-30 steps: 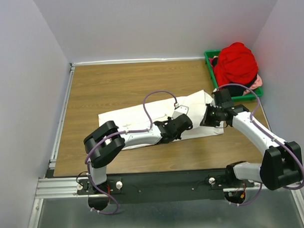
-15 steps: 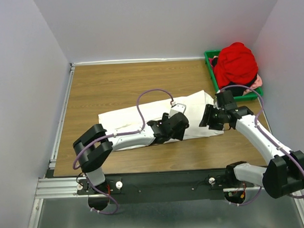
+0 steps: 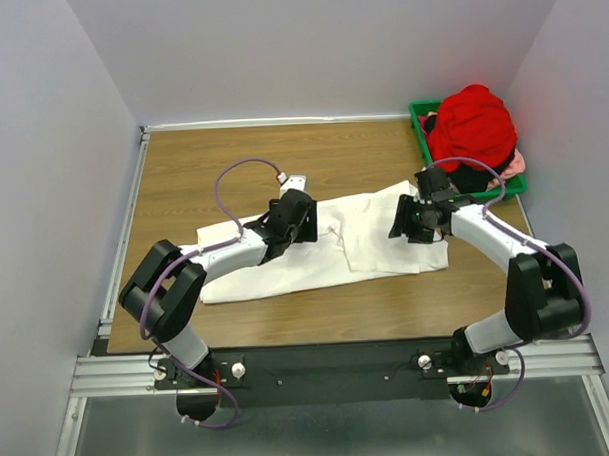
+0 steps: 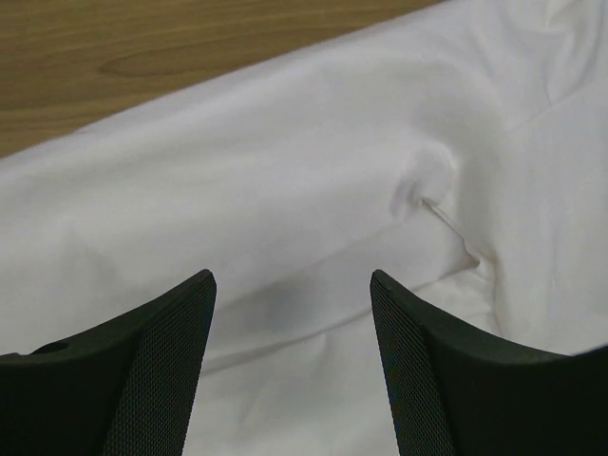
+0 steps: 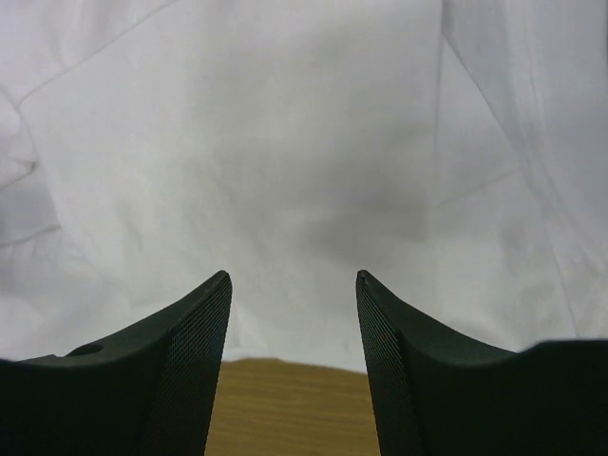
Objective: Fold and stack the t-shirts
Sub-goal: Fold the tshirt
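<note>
White tee: lies spread across the middle of the table, long axis running from near-left to right. It is rumpled, with creases and folded-over edges near its centre. No print shows from overhead.

Left gripper: over the far-left part of the white tee, close to its far edge. In the wrist view the gripper is wide open with nothing between the jaws. White cloth fills the space below and ahead of the tips, with a small puckered fold just ahead and to the right. Bare wood shows beyond the cloth's far edge. Contact between fingers and cloth cannot be told.

Right gripper: over the right end of the white tee, pointing left along it. In the wrist view the gripper is also open and holds nothing. Cloth with faint creases lies ahead of and beneath the tips. A strip of wood shows between the fingers on the camera's side, so the tee's near edge sits just behind the tips.

Red tee: bunched in a heap on the green bin at the far-right corner, well apart from both grippers. A bit of pink cloth pokes out at the bin's right side under the red heap.
</note>
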`<state>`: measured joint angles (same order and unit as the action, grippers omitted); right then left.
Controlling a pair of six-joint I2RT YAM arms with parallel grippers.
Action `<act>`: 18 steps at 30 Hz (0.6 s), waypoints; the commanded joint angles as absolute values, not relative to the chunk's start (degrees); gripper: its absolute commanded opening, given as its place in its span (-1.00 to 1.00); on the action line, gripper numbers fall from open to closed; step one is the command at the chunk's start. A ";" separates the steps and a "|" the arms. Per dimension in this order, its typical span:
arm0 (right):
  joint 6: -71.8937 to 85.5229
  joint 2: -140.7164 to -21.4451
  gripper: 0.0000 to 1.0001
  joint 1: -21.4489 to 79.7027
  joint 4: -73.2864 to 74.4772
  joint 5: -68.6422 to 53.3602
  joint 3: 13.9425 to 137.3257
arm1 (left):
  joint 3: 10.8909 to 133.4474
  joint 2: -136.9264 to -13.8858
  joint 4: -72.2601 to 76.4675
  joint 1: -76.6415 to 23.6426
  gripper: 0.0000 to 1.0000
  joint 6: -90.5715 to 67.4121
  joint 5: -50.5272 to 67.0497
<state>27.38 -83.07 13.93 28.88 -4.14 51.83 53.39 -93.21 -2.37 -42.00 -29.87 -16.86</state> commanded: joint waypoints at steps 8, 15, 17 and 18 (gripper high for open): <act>25.40 -100.27 0.24 14.41 18.90 -1.15 60.46 | 48.09 -96.15 9.40 -36.12 0.48 -28.21 -15.03; 23.21 -110.47 0.24 14.33 19.07 5.44 69.85 | 40.53 -94.84 10.37 -36.12 0.48 -32.25 -14.68; 22.24 -113.10 0.25 14.06 19.07 6.24 73.02 | 37.89 -94.05 10.46 -36.12 0.48 -33.49 -14.15; 21.98 -115.55 0.25 13.80 19.16 6.33 74.60 | 37.01 -92.74 10.55 -36.21 0.48 -34.88 -13.80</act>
<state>24.53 -109.23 14.11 19.97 1.17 70.96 41.34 -94.21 12.60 -36.07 -30.61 -15.70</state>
